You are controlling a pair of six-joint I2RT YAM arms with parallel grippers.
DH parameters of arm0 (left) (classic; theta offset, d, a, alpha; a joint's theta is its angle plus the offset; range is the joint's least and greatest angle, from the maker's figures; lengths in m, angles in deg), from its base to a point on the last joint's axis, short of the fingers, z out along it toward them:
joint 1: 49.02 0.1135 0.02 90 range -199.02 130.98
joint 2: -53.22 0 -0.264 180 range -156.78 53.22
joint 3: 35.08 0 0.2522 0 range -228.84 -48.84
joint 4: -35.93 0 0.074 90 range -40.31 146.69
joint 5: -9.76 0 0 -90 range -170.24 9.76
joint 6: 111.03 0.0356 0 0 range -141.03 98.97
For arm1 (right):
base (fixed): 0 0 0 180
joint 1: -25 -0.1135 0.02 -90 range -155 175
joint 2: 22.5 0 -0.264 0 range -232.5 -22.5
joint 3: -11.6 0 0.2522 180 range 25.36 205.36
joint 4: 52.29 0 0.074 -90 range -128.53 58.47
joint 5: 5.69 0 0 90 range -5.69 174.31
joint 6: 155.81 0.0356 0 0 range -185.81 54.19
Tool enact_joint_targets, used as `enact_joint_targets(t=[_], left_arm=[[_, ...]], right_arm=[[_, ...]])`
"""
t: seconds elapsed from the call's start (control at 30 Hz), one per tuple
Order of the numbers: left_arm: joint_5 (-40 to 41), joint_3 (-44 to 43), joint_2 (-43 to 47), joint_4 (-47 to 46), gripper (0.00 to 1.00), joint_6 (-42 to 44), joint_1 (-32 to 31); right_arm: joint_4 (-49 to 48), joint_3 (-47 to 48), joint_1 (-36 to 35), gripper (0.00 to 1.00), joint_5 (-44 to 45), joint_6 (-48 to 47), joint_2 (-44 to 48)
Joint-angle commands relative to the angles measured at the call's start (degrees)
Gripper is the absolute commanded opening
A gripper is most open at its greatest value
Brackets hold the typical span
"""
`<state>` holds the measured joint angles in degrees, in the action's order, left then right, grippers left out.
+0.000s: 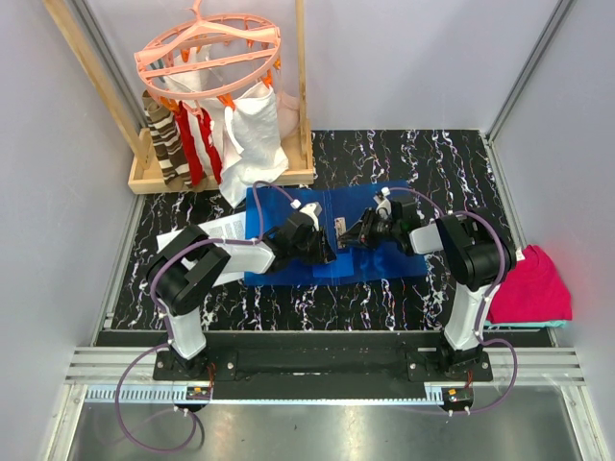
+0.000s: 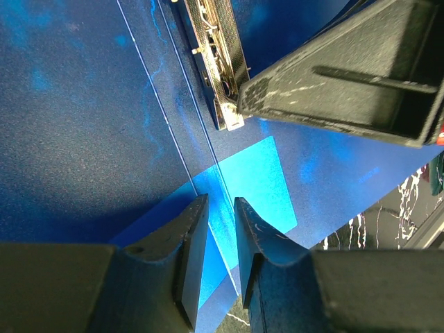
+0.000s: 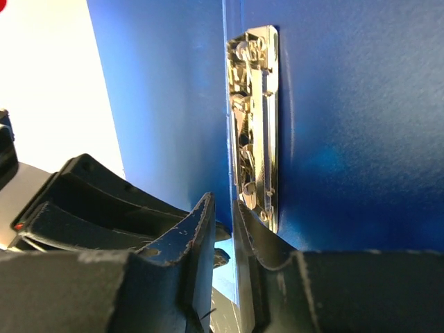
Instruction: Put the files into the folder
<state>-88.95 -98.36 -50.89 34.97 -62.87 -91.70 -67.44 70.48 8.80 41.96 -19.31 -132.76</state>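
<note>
1. Folder (image 1: 399, 261): blue, lying open and flat on the dark marbled worktop (image 1: 404, 154). Both sets of fingers are over its middle.

2. Left fingers (image 1: 322, 248): tips are down at the folder's inner surface (image 2: 83, 125). In the left wrist view the fingers (image 2: 184, 250) stand narrow, with a slim gap between them. Two thin crease lines of the folder run straight into that gap. It cannot be told whether the pads press on any material.

3. Right fingers (image 1: 354, 232): they face the left fingers, tips close together but apart. In the right wrist view the fingers (image 3: 187, 257) are also narrow. A thin vertical edge of the folder (image 3: 347, 104) passes between them. It cannot be told whether they have a grip on it.

4. Metal clip (image 3: 257, 125): fixed to the folder just beyond the right fingers, beside the crease. In the left wrist view it (image 2: 216, 62) lies ahead of the left fingertips, next to the opposing fingers.

5. Files (image 1: 219, 228): white printed sheets on the worktop, to the outer side of the left fingers. They lie at the folder's left edge, partly under the left arm and well apart from both sets of fingers.

6. Magenta cloth (image 1: 533, 283): folded, on the far outer side of the right fingers, off the folder.
</note>
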Motion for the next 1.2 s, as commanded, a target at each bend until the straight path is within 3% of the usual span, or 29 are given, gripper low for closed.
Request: enact_joint_targets(t=[0.0, 0.33, 0.53, 0.7, 0.97, 1.17], left_arm=[[3.00, -0.23, -0.39, 3.29, 0.29, 1.77, -0.13], [3.17, 0.47, 0.84, 3.03, 0.29, 1.33, -0.13], [3.35, 1.35, 0.49, 2.85, 0.29, 1.15, -0.13], [3.17, 2.14, 0.58, 2.24, 0.29, 1.24, -0.21], [3.26, 2.41, 0.84, 2.24, 0.29, 1.50, -0.21], [4.05, 2.41, 1.81, 2.77, 0.28, 1.94, -0.13]], right_arm=[[2.97, 1.46, -0.93, 0.27, 3.49, -3.34, -0.40], [12.72, 2.07, -1.90, 0.31, 9.39, -9.84, 1.62], [14.05, -0.91, -1.90, 0.36, 10.27, -10.38, 5.75], [11.16, -0.31, -1.90, 0.39, 8.69, -9.15, 3.56], [5.97, 0.14, -1.99, 0.21, 7.45, -6.86, 1.01], [4.39, 0.93, -1.99, 0.20, 6.31, -5.98, -0.48]])
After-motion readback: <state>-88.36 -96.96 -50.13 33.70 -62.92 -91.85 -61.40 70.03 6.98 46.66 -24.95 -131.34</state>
